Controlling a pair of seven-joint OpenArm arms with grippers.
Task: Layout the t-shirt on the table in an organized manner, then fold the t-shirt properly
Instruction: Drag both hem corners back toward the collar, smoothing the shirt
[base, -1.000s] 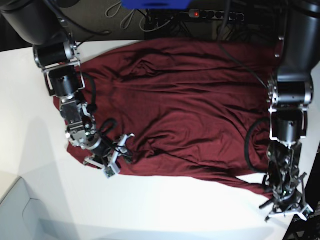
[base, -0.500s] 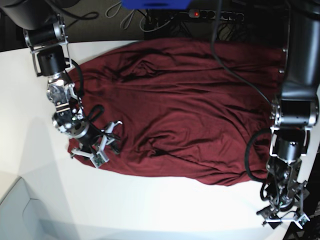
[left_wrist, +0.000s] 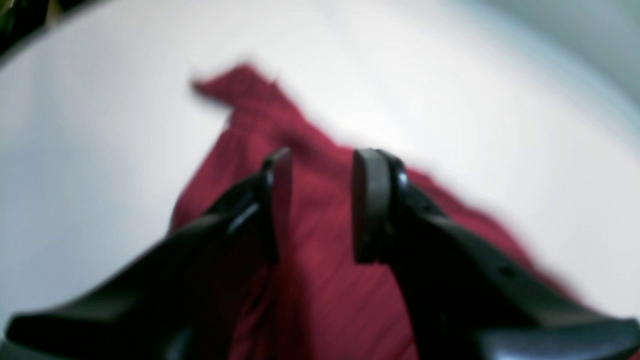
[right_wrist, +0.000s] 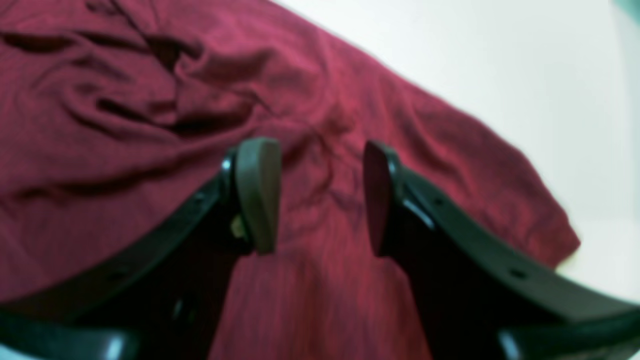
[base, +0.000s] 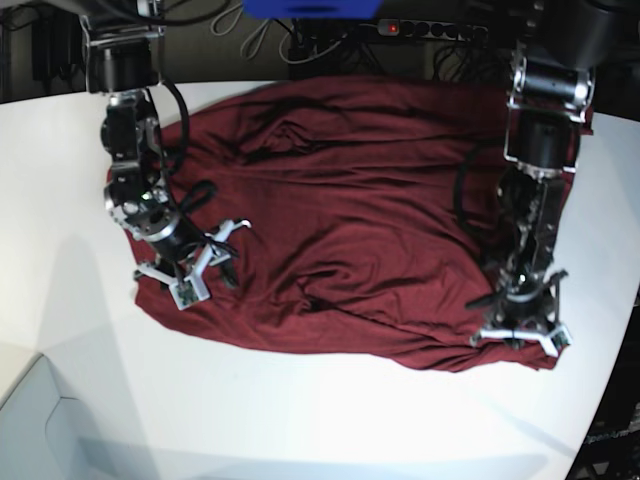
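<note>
The dark maroon t-shirt (base: 360, 210) lies spread and wrinkled across the white table (base: 300, 420). My left gripper (base: 520, 335) hovers over the shirt's near right corner. In the left wrist view its jaws (left_wrist: 322, 160) stand apart with nothing between them, and a blurred point of the shirt (left_wrist: 260, 115) runs out onto the table (left_wrist: 75, 150). My right gripper (base: 205, 262) is over the shirt's near left part. In the right wrist view it (right_wrist: 315, 150) is open above wrinkled fabric (right_wrist: 150, 100), gripping nothing.
Behind the table's far edge lie a power strip with a red light (base: 420, 28), cables and a blue object (base: 310, 8). The table's curved edge (base: 610, 400) runs close to my left arm at the near right.
My left gripper let go of the shirt's corner, then swung from the table's near right edge back over the shirt. My right arm moved toward the far left with its jaws open.
</note>
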